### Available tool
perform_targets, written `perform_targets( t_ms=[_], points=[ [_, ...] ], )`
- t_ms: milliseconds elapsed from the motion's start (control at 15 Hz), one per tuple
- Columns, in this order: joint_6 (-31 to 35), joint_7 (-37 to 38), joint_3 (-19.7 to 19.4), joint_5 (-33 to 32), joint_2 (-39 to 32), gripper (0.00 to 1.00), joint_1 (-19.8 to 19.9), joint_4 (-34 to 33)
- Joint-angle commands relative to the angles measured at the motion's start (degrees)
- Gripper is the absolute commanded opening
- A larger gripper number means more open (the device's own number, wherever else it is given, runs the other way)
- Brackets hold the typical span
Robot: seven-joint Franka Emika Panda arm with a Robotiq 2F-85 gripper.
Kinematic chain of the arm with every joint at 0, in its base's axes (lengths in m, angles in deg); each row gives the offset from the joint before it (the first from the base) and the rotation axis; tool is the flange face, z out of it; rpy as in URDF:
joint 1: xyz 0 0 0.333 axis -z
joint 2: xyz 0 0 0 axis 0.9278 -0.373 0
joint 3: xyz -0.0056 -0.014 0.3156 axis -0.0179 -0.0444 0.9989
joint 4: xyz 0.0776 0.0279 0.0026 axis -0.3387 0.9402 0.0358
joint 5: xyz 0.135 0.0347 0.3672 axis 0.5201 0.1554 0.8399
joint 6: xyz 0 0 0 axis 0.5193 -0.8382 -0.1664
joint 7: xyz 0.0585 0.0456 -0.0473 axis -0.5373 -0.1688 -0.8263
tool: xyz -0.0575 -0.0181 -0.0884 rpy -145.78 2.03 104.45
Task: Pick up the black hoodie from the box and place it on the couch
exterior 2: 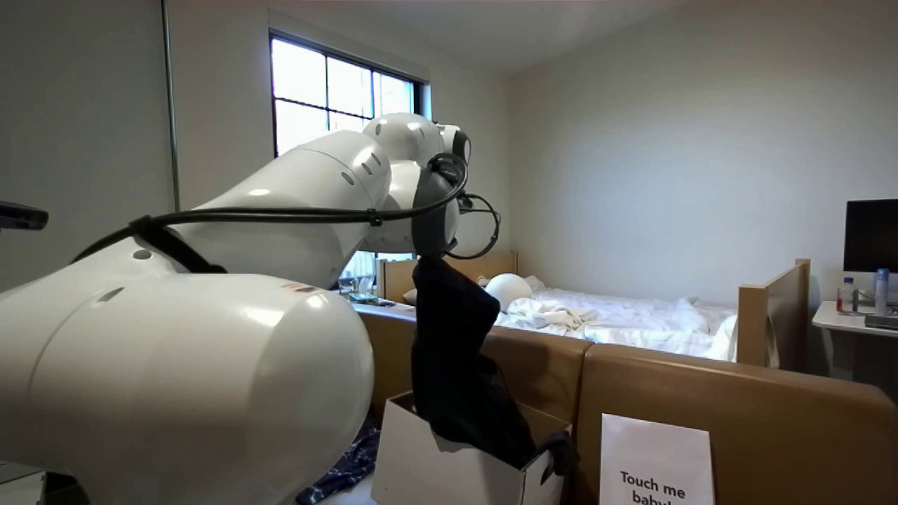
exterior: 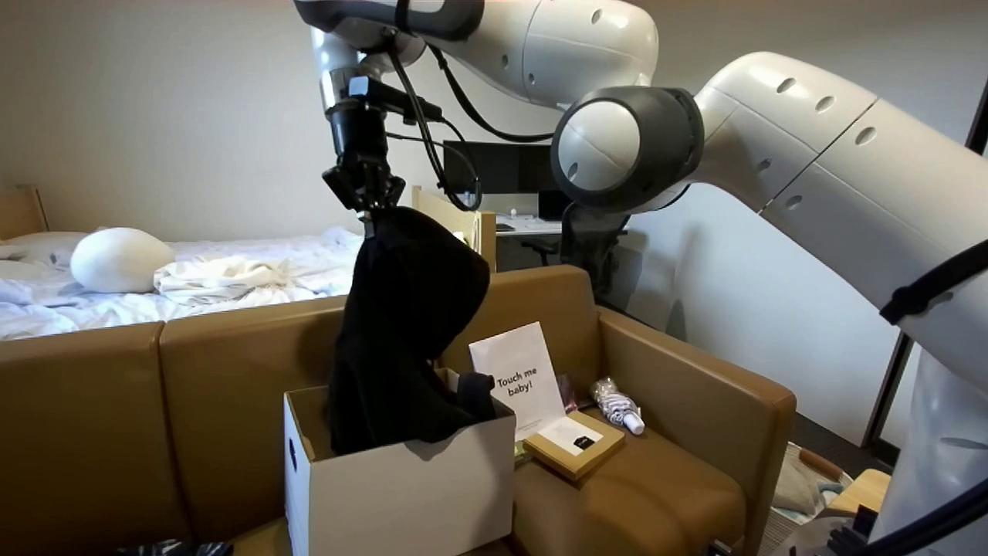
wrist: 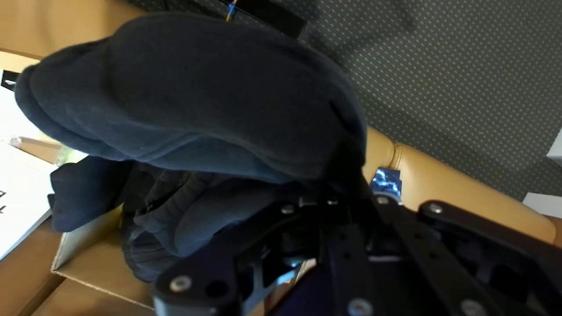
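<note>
The black hoodie (exterior: pixel 417 309) hangs from my gripper (exterior: pixel 368 220), which is shut on its top at the hood. The hoodie also shows in an exterior view (exterior 2: pixel 452 344) and fills much of the wrist view (wrist: pixel 197 87). Its lower part is still inside the white box (exterior: pixel 409 498), and a sleeve lies over the box's rim. The box stands on the brown couch (exterior: pixel 77 417) and also shows in an exterior view (exterior 2: pixel 438 466). In the wrist view the fingertips (wrist: pixel 336 193) are dark and partly hidden by the fabric. The arm hides the gripper in an exterior view.
A white card (exterior: pixel 517 378) and a small tan box (exterior: pixel 575 444) lie on the seat beside the white box, near a striped wrapped item (exterior: pixel 616 403). Dark blue patterned fabric (exterior 2: pixel 351 459) lies on the box's opposite side. A bed (exterior: pixel 231 270) stands behind the couch back.
</note>
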Motion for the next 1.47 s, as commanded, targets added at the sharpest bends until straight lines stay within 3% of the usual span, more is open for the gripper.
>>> perform_targets(
  t_ms=[0,667,1133,1400],
  points=[
    [-0.22,3.64,-0.12,0.14,4.01,0.06,1.33,0.26],
    [0.59,1.40,0.11,-0.10,4.98,0.05,2.44,1.42],
    [5.18,3.33,-6.14,-9.03,6.23,0.05,0.79,0.21],
    [7.84,3.28,-6.93,-9.84,12.10,0.05,1.84,-0.31]
  ],
)
